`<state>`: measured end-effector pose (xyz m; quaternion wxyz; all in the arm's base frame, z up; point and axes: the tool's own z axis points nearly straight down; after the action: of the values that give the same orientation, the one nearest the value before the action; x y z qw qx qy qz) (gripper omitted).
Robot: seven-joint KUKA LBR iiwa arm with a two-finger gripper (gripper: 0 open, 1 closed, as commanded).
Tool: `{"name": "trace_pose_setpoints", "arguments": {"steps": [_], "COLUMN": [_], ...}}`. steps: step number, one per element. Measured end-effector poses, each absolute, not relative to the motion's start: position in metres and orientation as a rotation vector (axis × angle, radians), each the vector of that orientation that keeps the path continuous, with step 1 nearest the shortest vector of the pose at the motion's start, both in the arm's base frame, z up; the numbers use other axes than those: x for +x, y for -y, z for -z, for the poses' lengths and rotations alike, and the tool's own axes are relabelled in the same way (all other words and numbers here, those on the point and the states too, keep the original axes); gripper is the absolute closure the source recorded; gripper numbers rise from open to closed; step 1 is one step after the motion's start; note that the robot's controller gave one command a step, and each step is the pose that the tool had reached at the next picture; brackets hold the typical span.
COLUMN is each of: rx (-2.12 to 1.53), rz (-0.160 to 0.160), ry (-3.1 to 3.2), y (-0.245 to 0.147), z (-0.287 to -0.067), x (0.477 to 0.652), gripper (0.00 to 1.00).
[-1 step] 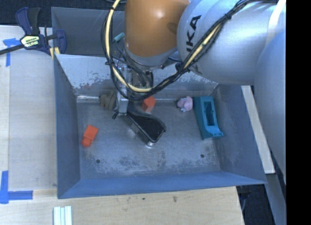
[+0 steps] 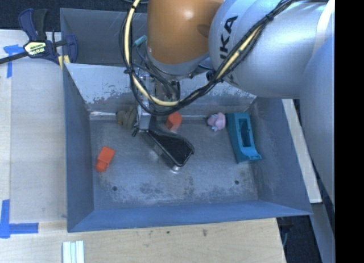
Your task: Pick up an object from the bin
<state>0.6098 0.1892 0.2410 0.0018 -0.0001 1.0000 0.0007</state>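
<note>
My gripper (image 2: 162, 92) hangs low over the back middle of the bin, mostly hidden under the arm's orange cover. Just below it lies a black elongated thing (image 2: 170, 147) with a glossy rounded end, slanting toward the bin's front. A small orange-red block (image 2: 174, 121) sits right beside the gripper, on its right. An olive-brown lump (image 2: 125, 118) lies close on its left, near the back wall. Nothing shows as held.
An orange block (image 2: 105, 158) lies alone at the left of the floor. A small pink thing (image 2: 216, 121) and an upright blue rectangular part (image 2: 244, 137) stand at the right. The thick arm reaches in from the upper right.
</note>
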Motion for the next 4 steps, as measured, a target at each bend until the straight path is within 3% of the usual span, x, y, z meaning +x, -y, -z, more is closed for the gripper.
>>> {"name": "trace_pose_setpoints", "arguments": {"steps": [1, 2, 3, 4], "rx": [-0.106, -0.634, -0.680, -1.092], "rz": [-0.003, -0.002, -0.001, 0.000], "ry": [-3.130, -3.070, -3.057, -2.933], "y": [-0.195, -0.224, -0.239, -0.243], "z": [-0.222, -0.174, -0.138, -0.098], "x": [0.606, 0.580, 0.576, 0.574], "gripper": [0.00, 0.00, 0.00, 0.00]}}
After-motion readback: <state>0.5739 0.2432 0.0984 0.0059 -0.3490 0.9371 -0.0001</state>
